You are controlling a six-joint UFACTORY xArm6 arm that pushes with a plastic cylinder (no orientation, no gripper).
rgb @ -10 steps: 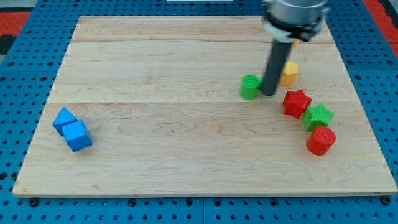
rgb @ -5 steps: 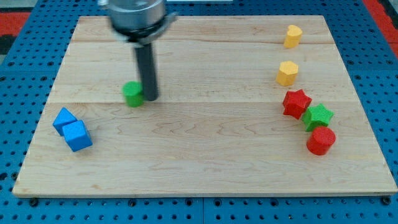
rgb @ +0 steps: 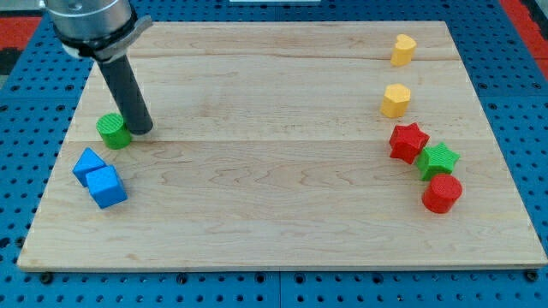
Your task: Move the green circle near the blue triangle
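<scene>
The green circle (rgb: 113, 130) sits near the board's left edge, just above the two blue blocks. My tip (rgb: 142, 131) touches the green circle's right side. The blue triangle (rgb: 87, 163) lies below and slightly left of the green circle, a small gap apart from it. A blue cube (rgb: 107, 186) touches the triangle's lower right.
At the view's right stand two yellow blocks (rgb: 403, 49) (rgb: 396, 100), a red star (rgb: 408, 141), a green star (rgb: 438, 159) and a red cylinder (rgb: 442, 192). The wooden board (rgb: 274, 222) rests on a blue pegboard.
My tip has swept from the right side to the left, pushing the green circle across the board to just above the blue triangle. The other blocks have not moved.
</scene>
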